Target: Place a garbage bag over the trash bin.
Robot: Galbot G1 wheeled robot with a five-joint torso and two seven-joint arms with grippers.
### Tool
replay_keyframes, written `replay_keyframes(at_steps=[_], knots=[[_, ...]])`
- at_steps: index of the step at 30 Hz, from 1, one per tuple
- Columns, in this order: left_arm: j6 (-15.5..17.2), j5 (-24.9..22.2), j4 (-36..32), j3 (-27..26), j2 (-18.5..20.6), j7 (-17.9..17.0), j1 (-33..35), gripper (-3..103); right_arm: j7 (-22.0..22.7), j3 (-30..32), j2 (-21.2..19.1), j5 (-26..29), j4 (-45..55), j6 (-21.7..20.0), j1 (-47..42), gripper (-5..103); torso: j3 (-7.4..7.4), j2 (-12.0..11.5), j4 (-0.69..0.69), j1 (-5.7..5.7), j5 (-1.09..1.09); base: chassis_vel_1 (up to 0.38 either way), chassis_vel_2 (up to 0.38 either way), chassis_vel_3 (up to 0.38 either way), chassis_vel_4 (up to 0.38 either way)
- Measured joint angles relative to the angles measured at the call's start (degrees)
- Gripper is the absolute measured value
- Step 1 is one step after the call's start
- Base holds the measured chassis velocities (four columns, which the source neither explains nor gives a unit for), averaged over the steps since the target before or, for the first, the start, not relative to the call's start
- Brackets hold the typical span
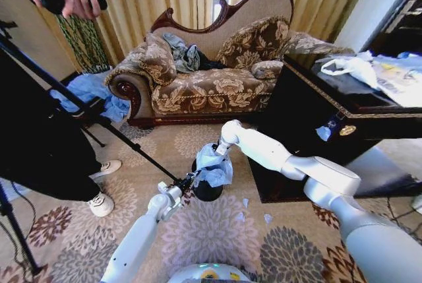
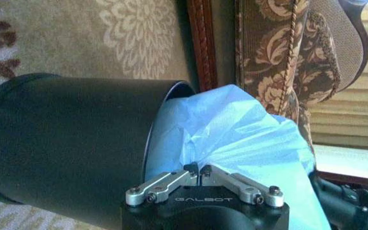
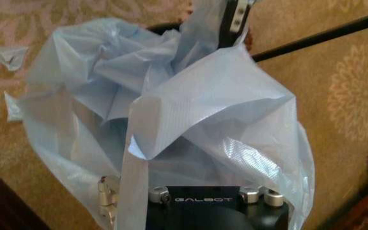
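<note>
Left end effector (image 2: 199,171) is pinched on the garbage bag (image 1: 213,164) at the rim of the trash bin (image 1: 207,189), which stands on the carpet; the right end effector is open at the bag. To do well, the bag's mouth probably needs spreading evenly around the rim before release.

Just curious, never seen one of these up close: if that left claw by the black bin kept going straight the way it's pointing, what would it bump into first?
Most likely the garbage bag: the left gripper, jaws closed, points straight at it beside the trash bin rim.
</note>
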Motion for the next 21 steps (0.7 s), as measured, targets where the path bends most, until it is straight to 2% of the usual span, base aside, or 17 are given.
replay_keyframes(at_steps=[12,21], knots=[[-0.1,0.3,0.0,-0.1,0.3,0.2,-0.5,0,-2.8,-0.7,-2.3,2.3,5.2,-0.9,1.0,100,0.0,0.0,0.0,0.0,0.0,0.0,0.0,0.0,0.0],[-0.1,0.0,-1.0,-1.3,1.4,0.2,0.3,0,-4.4,-1.4,-3.6,2.0,5.2,2.2,0.9,100,0.0,0.0,0.01,0.0,0.0,0.0,0.0,0.0,0.0]])
